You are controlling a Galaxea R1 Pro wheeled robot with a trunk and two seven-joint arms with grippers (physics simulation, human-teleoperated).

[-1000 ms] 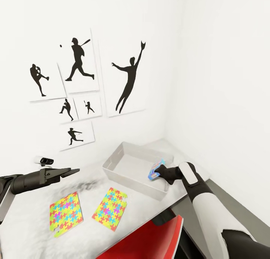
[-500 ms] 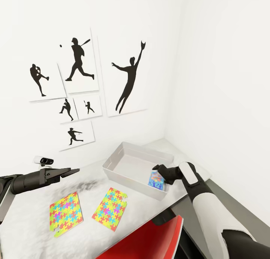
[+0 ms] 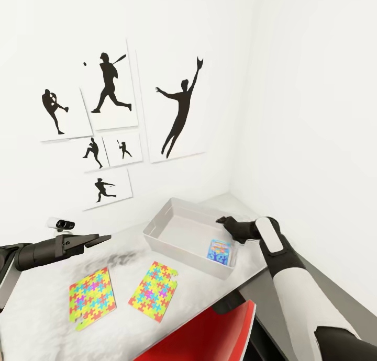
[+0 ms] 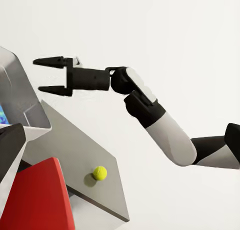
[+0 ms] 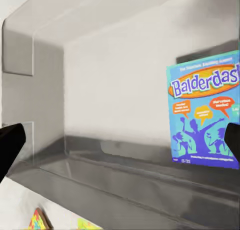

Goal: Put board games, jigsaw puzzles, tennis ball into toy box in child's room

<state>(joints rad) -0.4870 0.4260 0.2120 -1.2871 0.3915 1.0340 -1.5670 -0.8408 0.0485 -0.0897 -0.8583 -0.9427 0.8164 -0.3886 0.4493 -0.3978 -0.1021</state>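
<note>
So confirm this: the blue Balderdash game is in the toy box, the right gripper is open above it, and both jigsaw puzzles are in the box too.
Not quite. The head view shows both jigsaw puzzles lying on the table, outside the toy box. The rest stands: the Balderdash game is inside, with the right gripper open above.

Right gripper jaws apart; left gripper also open.

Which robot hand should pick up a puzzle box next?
Probably the left hand. It hangs open just above the two jigsaw puzzles on the table, while the right hand is over the toy box.
</note>
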